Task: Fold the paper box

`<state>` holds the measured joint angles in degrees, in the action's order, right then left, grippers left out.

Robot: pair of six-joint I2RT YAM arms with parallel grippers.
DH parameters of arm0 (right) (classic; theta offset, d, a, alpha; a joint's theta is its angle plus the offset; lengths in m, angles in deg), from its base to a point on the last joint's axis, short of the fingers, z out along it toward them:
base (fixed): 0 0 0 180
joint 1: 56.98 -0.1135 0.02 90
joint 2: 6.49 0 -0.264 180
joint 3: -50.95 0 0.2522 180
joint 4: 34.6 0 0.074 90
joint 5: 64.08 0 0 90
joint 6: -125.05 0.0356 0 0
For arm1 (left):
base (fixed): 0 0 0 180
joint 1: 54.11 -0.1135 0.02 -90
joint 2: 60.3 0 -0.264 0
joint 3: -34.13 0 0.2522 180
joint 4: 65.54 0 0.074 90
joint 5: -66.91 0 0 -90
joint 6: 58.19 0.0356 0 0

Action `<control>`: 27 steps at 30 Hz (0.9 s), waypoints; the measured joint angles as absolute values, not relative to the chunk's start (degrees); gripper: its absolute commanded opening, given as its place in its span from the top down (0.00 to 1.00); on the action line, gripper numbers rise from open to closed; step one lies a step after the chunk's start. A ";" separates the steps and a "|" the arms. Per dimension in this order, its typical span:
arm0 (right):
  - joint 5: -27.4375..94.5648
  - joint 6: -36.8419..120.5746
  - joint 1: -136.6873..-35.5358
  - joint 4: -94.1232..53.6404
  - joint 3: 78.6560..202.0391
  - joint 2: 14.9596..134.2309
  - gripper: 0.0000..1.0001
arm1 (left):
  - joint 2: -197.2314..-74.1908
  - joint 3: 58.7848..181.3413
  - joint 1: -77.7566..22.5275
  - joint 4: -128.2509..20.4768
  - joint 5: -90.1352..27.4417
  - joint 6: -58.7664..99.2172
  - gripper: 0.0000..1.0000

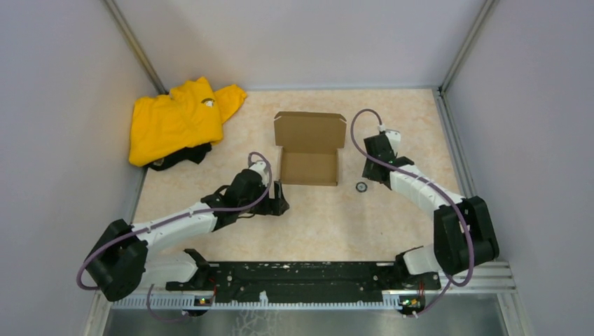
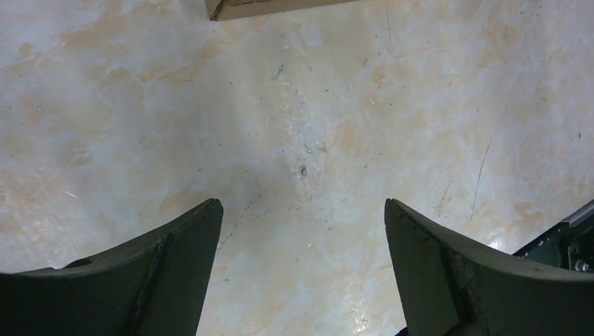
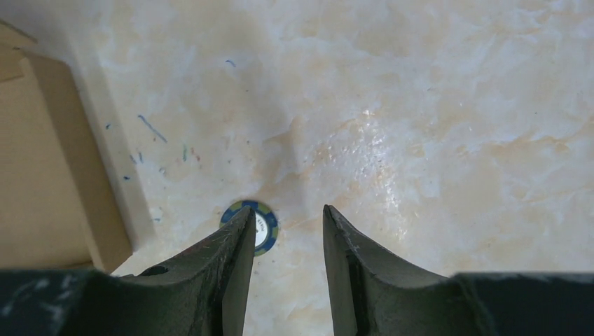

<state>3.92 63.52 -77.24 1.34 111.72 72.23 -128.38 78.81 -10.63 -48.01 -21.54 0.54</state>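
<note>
Marbled beige table [image 1: 392,224], smooth and slightly glossy, flecked with fine scratches and small pen marks; plain pale walls enclose it on three sides.

Yellow garment [image 1: 175,122], soft and crumpled, heaped at the far left corner. A dark item [image 1: 183,155] shows under its near edge, too covered to identify.

Box [image 1: 309,150], plain brown matte cardboard, at the table's centre between the two grippers. It is open, with a shallow tray on the near side and a lid panel with small corner tabs on the far side. Whether the lid lies flat or leans cannot be told. The left wrist view shows only a corner, cut by the top edge. The right wrist view shows one side, cut by the left edge.

Arms, white shells with black joints and looped purple cables, mounted on a black rail [image 1: 301,276] at the near edge.

Left gripper [image 2: 302,206], low over the table just near-left of the box. Its dark tapered fingers are spread wide, with only table between them.

Right gripper [image 3: 287,213], right of the box. Its fingers stand a narrow gap apart and hold nothing.

Round chip [image 3: 266,227], blue-rimmed with a pale centre, flat on the table near the box's near right corner. The right gripper's left finger partly hides it, and its markings are illegible.
</note>
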 measured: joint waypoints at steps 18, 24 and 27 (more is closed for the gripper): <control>12.49 62.73 -73.76 -2.99 111.85 83.03 0.68 | -132.73 78.81 -9.95 -51.95 -22.07 0.52 0.05; 12.47 64.09 -79.27 -4.19 107.39 79.07 0.68 | -133.89 78.81 -9.78 -52.93 -22.11 0.50 0.05; 12.47 65.42 -81.85 -5.48 105.20 77.22 0.68 | -133.89 78.81 -9.56 -53.21 -22.11 0.45 0.05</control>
<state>12.47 65.42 -81.85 -5.48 105.20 77.22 -133.89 78.81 -9.56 -53.21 -22.11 0.45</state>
